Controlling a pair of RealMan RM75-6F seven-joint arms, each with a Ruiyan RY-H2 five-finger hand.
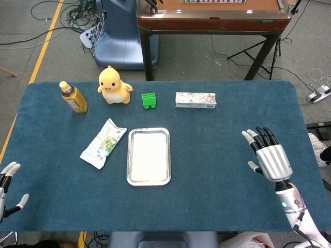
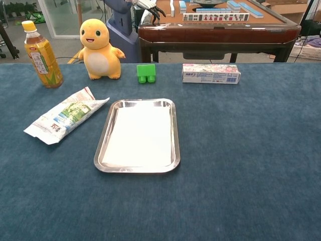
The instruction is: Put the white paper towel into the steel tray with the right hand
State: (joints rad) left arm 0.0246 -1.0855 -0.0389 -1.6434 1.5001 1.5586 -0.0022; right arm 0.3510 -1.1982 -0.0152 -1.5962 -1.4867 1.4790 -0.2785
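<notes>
1. We note the steel tray (image 1: 149, 178): a shiny rectangle with rounded corners and a raised rim, on the blue, felt-like counter (image 1: 217, 170).
2. The tray is empty; its bare floor shines white and is smooth.
3. Right hand (image 1: 270, 155) sits over the counter's right side, well apart from the tray; silver back, dark fingers (image 1: 265, 134) spread apart, holding nothing. The chest view does not show it.
4. Left hand (image 1: 7, 182) is cut off at the head view's left edge; we see pale fingers apart, nothing held.
5. Left of the tray, a crinkled plastic packet (image 2: 65, 114). Along the far edge: a bottle (image 2: 42, 53) with yellow cap, a soft yellow plush toy (image 2: 101, 48), a green block (image 2: 146, 73), a printed long box (image 2: 211, 73). Label print is too small to read.
</notes>
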